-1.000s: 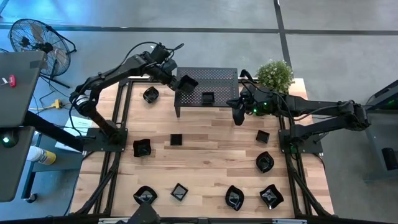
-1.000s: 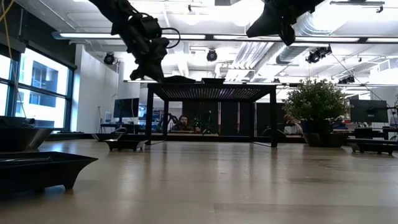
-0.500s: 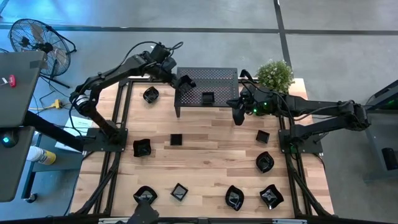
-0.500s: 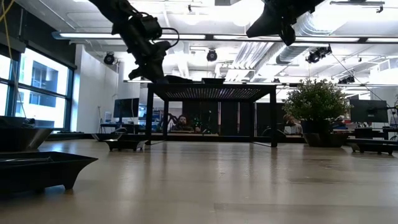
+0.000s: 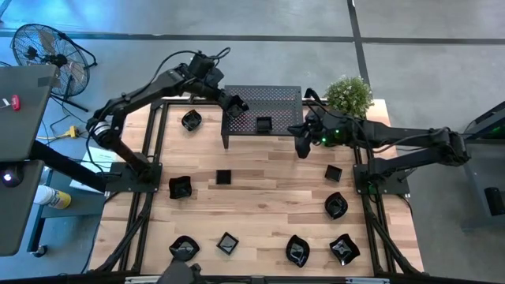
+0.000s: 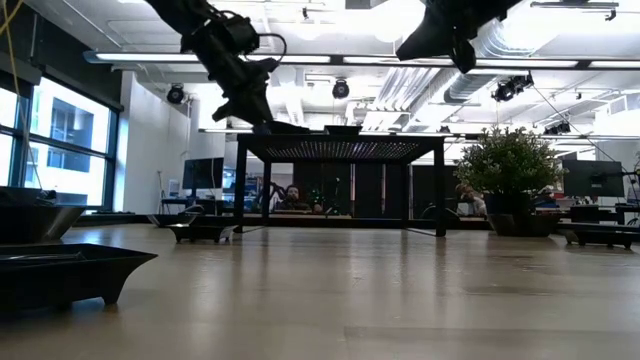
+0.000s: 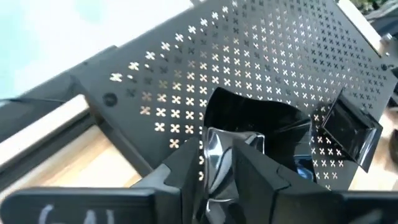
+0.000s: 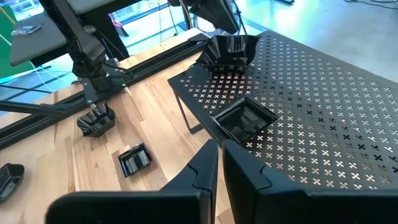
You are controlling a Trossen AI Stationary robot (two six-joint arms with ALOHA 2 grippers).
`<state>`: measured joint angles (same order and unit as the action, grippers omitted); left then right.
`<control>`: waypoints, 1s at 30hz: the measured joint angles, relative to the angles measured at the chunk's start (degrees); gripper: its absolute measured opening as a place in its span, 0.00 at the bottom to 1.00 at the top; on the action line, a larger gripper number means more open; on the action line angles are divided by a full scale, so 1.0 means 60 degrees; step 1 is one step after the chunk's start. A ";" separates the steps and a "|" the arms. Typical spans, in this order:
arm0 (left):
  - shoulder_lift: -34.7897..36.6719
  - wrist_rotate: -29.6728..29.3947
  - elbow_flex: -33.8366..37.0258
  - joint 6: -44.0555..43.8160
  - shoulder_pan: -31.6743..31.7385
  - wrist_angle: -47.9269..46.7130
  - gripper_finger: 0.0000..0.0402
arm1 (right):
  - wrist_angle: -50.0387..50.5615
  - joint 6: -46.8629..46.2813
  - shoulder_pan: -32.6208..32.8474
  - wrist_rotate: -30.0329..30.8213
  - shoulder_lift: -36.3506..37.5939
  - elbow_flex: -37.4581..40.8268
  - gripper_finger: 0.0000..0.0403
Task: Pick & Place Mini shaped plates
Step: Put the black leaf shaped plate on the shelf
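rack (image 5: 276,99) holds two mini shaped plates (image 8: 229,51).

The mini shaped plates (image 5: 181,188) are glossy black all over, with pale glints of reflected light on their rims, and they stand out sharply against the table (image 5: 268,197), which is light honey-coloured wood in long butcher-block strips. At twelve o'clock on the table the rack (image 5: 280,99) is matt black metal, its top pierced with a regular grid of small cross-shaped holes. At about one o'clock the plant (image 5: 349,95) is a speckled pale green, and both arms are dark, close to black.
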<state>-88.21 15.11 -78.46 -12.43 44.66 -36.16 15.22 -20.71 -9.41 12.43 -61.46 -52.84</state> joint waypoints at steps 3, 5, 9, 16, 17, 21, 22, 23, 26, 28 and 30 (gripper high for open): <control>0.0387 -0.0123 0.0001 0.0246 0.0000 0.0017 0.21 | 0.0187 -0.0107 0.0003 -0.0185 0.0266 0.0000 0.05; 0.0700 -0.0140 0.0001 0.0318 0.0000 0.0011 0.17 | 0.0556 -0.0326 0.0003 -0.0238 0.0548 0.0000 0.05; 0.1437 -0.0241 0.0092 0.0351 -0.0007 0.0138 0.05 | 0.2000 -0.0739 0.0003 -0.0448 0.1119 0.0000 0.04; 0.2934 -0.0050 0.1778 0.0267 -0.0499 0.1598 0.02 | 0.5404 -0.0252 0.0008 -0.2121 0.1444 0.0177 0.01; 0.3195 -0.0028 0.2124 0.0262 -0.0604 0.1984 0.01 | 0.5656 0.0117 0.0008 -0.2556 0.1444 0.0314 0.01; 0.4285 0.0081 0.3709 -0.0028 -0.1100 0.3479 0.01 | 0.5903 0.1383 0.0014 -0.4136 0.1354 0.1124 0.01; 0.4570 0.0091 0.4091 -0.0168 -0.1226 0.3811 0.01 | 0.5888 0.1616 0.0014 -0.4419 0.1229 0.1364 0.01; 0.4837 0.0103 0.4454 -0.0277 -0.1338 0.4090 0.01 | 0.5848 0.1830 0.0014 -0.4692 0.1060 0.1579 0.03; 0.5534 0.0056 0.5338 -0.0759 -0.1631 0.4422 0.00 | 0.5844 0.2452 0.0014 -0.5413 0.0287 0.2039 0.09; 0.5940 -0.0115 0.5741 -0.1011 -0.1760 0.4405 0.00 | 0.5832 0.2872 0.0014 -0.5760 -0.0356 0.2155 0.14; 0.6305 -0.0141 0.6019 -0.1186 -0.1841 0.4392 0.00 | 0.5812 0.3090 0.0014 -0.6163 -0.1002 0.2139 0.20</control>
<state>-50.38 14.26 -42.34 -19.55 33.62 -9.80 50.09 -2.17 -9.32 -24.55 -67.47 -40.01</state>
